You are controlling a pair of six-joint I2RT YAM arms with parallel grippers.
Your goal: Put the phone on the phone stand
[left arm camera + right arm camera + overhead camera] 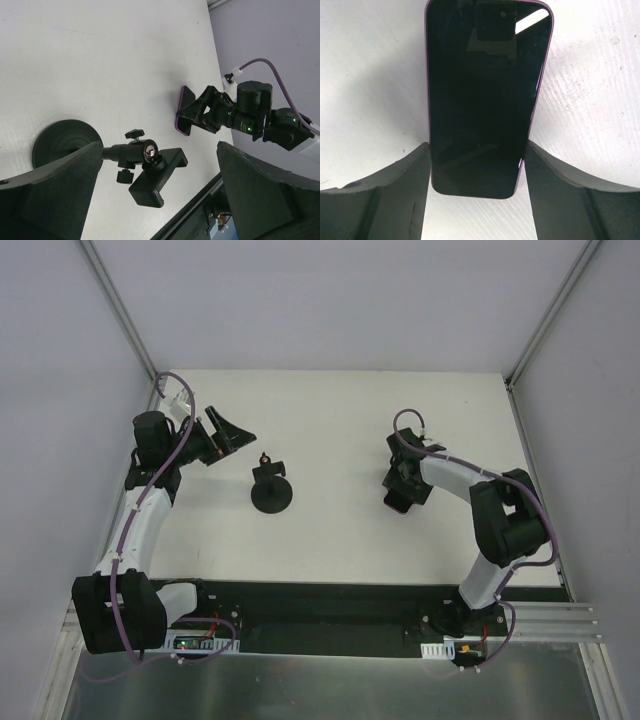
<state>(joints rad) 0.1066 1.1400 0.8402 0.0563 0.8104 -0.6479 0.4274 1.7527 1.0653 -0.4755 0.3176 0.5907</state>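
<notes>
Two arms in play. My right end effector (pixel 477 150) straddled the phone (pixel 480 95), pads sitting at or just off both long edges near its lower end. I couldn't tell whether it had any bite yet. The left end effector (pixel 157 142) was spread wide and empty, hanging near the phone stand (pixel 272 495) and pointed across it.

The phone was on the right half of the table (pixel 340 420), well apart from the stand. Flat or barely lifted, I couldn't say. The stand stood on its disc base around mid-table, nearer the left arm, with its clamp cradle (pixel 157 175) on a ball head.

Risks as I read them:
- The grip was low on the phone, not at the middle. On lift the long free end could droop or pivot between the pads.
- The edges were glossy and thin. With light squeeze it slips, and if the pads meet it skewed it could pop out.
- The cradle looked narrow. A tilted approach would likely catch a corner on the cradle lip.
- The stand looked light and unanchored. Any push during insertion could slide or tip it, unless the left arm braced the base.
- With both arms converging at the stand, a finger clash seemed possible.
</notes>
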